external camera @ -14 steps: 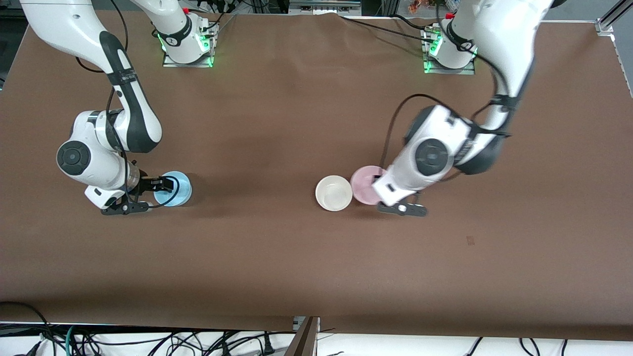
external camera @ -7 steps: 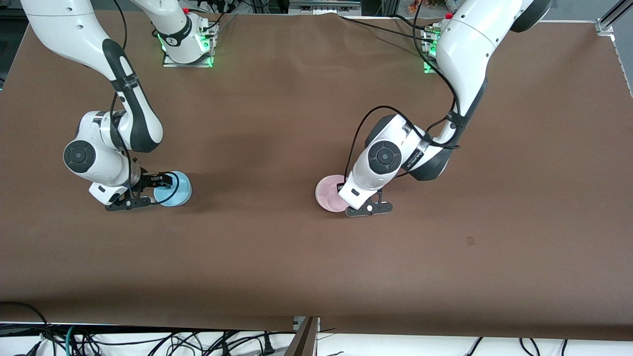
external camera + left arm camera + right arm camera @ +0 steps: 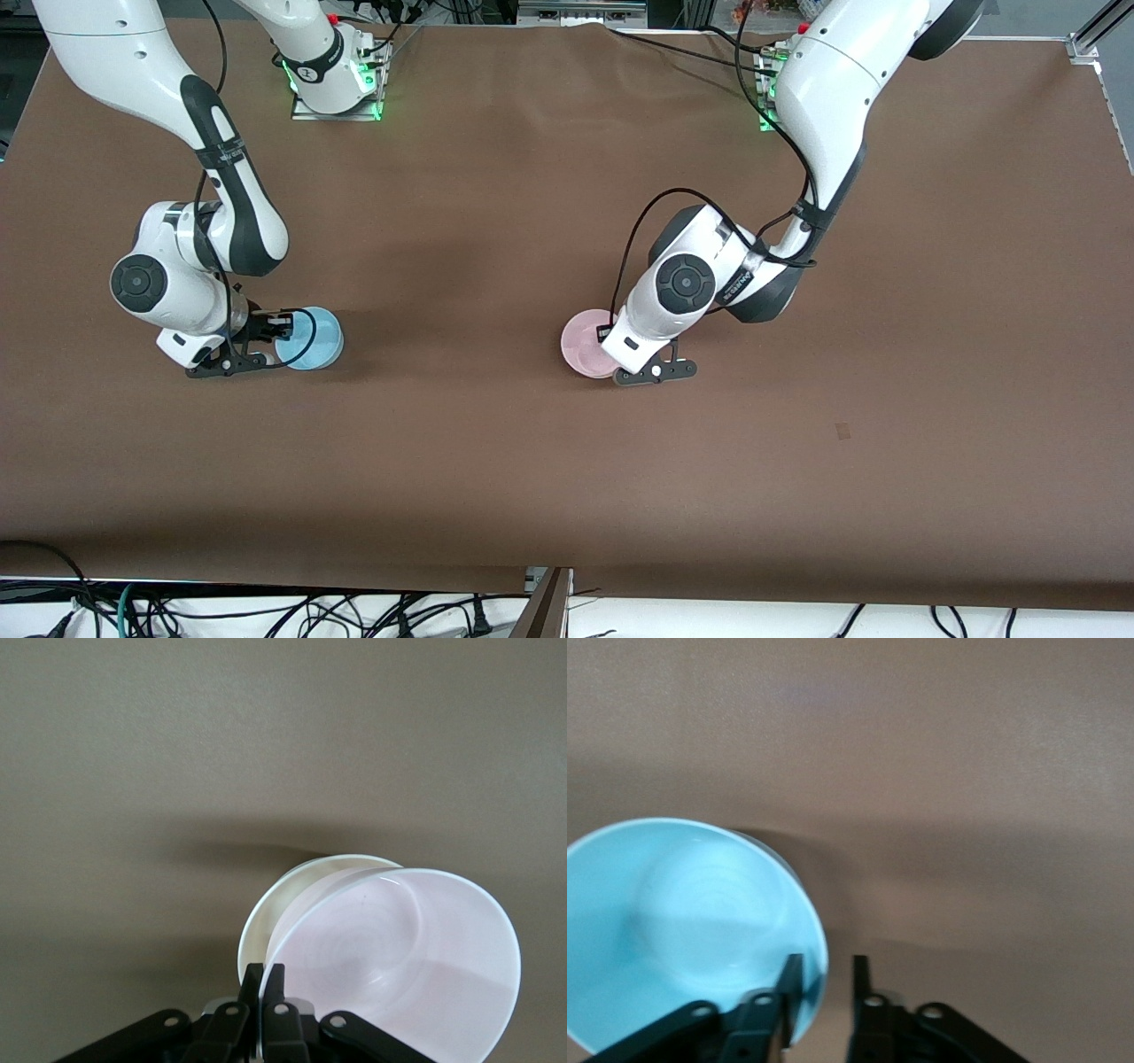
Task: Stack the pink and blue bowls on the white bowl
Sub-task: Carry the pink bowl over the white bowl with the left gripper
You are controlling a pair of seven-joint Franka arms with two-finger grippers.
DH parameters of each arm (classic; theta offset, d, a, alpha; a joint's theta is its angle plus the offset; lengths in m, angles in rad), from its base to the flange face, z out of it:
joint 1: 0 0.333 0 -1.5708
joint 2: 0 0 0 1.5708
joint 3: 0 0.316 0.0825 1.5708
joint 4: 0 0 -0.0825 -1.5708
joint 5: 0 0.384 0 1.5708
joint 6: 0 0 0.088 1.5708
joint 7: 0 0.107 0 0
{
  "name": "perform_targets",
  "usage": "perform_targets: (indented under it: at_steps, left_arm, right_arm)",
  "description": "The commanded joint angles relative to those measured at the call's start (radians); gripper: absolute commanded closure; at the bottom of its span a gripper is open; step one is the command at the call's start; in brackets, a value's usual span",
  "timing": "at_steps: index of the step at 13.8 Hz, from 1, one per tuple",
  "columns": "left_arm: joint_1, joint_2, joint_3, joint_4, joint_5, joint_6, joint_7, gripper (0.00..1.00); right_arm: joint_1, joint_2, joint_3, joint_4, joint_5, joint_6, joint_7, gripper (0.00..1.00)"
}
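Note:
The pink bowl [image 3: 585,344] is held by its rim in my left gripper [image 3: 611,344], which is shut on it. In the left wrist view the pink bowl [image 3: 399,957] sits tilted in the white bowl [image 3: 283,899], whose rim shows past it beside my left gripper [image 3: 264,973]. The white bowl is hidden in the front view. The blue bowl [image 3: 312,338] stands toward the right arm's end of the table. My right gripper [image 3: 282,330] is open at its rim. In the right wrist view my right gripper [image 3: 824,970] has one finger inside the blue bowl [image 3: 682,930] and one outside.
The brown table [image 3: 532,221] carries only the three bowls. The arm bases stand along its edge farthest from the front camera. A small dark mark [image 3: 842,431] lies toward the left arm's end.
My left gripper carried the pink bowl from beside the white bowl onto it, covering the white bowl in the front view. My right gripper stayed at the blue bowl's rim.

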Motion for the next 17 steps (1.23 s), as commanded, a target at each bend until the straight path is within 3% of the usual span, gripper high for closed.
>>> perform_targets:
  at_steps: [1, 5, 9, 13, 14, 15, 17]
  left_arm:
    - [-0.017, 0.007, 0.008, 0.019, -0.02, -0.016, 0.007, 1.0]
    - [-0.017, 0.007, 0.01, 0.017, -0.022, -0.018, 0.041, 1.0]
    - [-0.02, 0.007, 0.01, 0.014, -0.022, -0.021, 0.041, 1.0]
    - [-0.02, 0.007, 0.01, 0.012, -0.023, -0.021, 0.038, 1.0]
    - [-0.02, 0.007, 0.01, 0.012, -0.023, -0.024, 0.035, 0.79]
    - [-0.018, 0.007, 0.01, 0.011, -0.017, -0.035, 0.042, 0.01]
    - [-0.03, 0.003, 0.011, 0.014, -0.011, -0.036, 0.041, 0.0]
  right_arm:
    - [-0.003, 0.004, 0.005, 0.001, 0.013, 0.01, 0.011, 1.0]
    - [0.003, 0.001, 0.013, 0.027, 0.014, 0.003, 0.025, 1.0]
    - [0.01, 0.006, 0.018, 0.23, 0.035, -0.327, 0.074, 1.0]
    - [0.021, -0.005, 0.024, 0.31, 0.12, -0.427, 0.12, 1.0]
    - [0.029, -0.005, 0.024, 0.336, 0.126, -0.457, 0.126, 1.0]
    - [0.038, -0.005, 0.024, 0.359, 0.137, -0.488, 0.146, 1.0]
    - [0.05, -0.005, 0.025, 0.404, 0.141, -0.539, 0.195, 1.0]
